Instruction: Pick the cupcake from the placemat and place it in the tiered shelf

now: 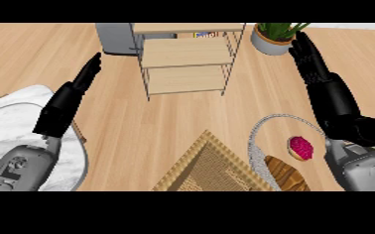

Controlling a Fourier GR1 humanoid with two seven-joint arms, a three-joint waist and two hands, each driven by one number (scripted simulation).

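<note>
Pink-frosted cupcake [300,147] sits on the grey placemat [258,151] near the counter's right edge (beside the right hand [313,62]), both hands straight-fingered and empty, left hand [77,87] opposite, tiered shelf [187,59] between.

Woven basket [209,171] and croissant cut off at the lower edge.

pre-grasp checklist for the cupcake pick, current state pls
1. Cupcake in view on the placemat, nothing covering it: ok.
2. Right hand open, holding nothing: ok.
3. Right hand over the cupcake: not ok; it is raised near the potted plant.
4. Left hand clear of the route, open at the view's left: ok.
5. Tiered shelf upright, visible boards bare: ok.
6. Cupcake upright: ok.
</note>
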